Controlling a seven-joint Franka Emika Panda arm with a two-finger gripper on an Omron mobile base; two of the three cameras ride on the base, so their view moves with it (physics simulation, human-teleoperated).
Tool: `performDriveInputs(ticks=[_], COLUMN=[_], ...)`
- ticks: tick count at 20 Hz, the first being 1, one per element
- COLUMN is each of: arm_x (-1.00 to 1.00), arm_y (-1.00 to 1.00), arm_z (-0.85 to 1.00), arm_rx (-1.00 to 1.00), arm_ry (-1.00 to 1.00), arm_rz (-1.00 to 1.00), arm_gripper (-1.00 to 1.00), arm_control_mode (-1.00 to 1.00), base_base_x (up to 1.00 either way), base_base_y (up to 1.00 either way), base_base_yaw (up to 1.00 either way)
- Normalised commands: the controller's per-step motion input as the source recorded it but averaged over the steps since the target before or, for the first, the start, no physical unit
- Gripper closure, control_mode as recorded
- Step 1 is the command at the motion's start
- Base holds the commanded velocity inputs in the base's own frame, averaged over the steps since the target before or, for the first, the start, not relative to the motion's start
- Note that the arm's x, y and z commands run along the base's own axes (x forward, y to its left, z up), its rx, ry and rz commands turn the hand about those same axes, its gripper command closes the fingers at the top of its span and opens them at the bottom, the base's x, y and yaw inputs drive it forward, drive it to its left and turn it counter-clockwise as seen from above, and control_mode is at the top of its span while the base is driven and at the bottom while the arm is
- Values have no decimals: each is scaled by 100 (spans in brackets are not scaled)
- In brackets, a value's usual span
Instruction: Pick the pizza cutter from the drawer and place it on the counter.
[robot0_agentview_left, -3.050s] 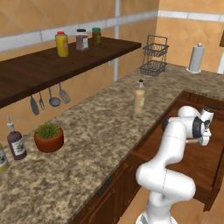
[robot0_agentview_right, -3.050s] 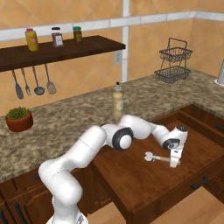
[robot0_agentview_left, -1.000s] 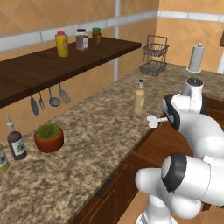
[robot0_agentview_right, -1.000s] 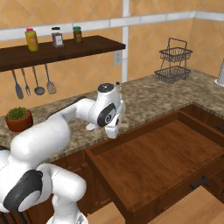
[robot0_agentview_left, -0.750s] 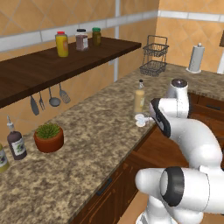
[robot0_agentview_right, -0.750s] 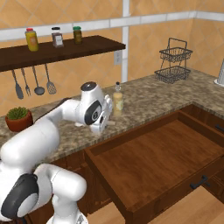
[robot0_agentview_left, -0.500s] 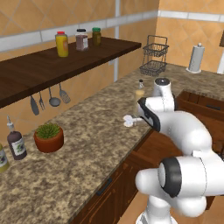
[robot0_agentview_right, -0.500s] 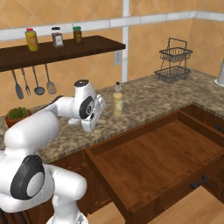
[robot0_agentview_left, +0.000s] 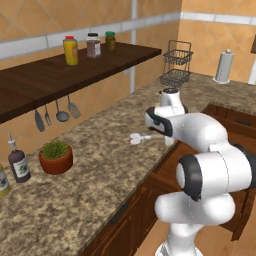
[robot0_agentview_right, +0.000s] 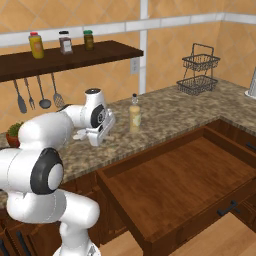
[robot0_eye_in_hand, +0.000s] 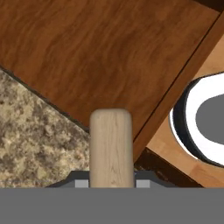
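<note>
Since a second ago my arm has swung further left along the desk (robot0_agentview_left: 90, 170), carrying the pizza cutter (robot0_agentview_left: 136, 138) away from the drawer (robot0_agentview_right: 185, 175) and out over the speckled stone.

The desk runs long from the near left to the far corner, with its thick edge just under the arm. The drawer stands pulled out wide and its wooden floor is bare. On the wall, a dark shelf (robot0_agentview_left: 60, 75) carries three jars, and a ladle and spatulas hang beneath it. A wire basket rack (robot0_agentview_left: 176, 65) and a paper towel roll (robot0_agentview_left: 223, 66) sit far along the desk, well apart from my work. A potted plant (robot0_agentview_left: 55, 156) and a dark bottle (robot0_agentview_left: 17, 162) stand to the left. A pale bottle (robot0_agentview_right: 134, 113) stands just beside the arm, the nearest obstacle.

The tool (robot0_agentview_right: 96, 134) is clamped narrow on the cutter's tan handle (robot0_eye_in_hand: 111, 146). The cutter lies roughly level above the desk, its long axis slanting across the desk, wheel leading away from the drawer and handle back into the tool.

Open stone lies between the plant and the cutter.
</note>
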Motion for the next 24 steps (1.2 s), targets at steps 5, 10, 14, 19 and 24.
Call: performDriveInputs(ticks=[5,10,14,19,24], arm_x=[49,54,68,51,0], arm_y=[44,0,0,0,0], arm_z=[-70,-49,-48,-21,15], arm_rx=[-3,-3,0,0,0], arm_ry=[0,-4,-7,-4,-4], arm_rz=[0,-2,-1,-1,0], arm_gripper=[100,100,100,-100,-100], arm_control_mode=[-100,-100,-100,-100,-100], base_base_x=[0,0,0,0,0], base_base_y=[0,0,0,0,0], base_base_yaw=[0,0,0,0,0])
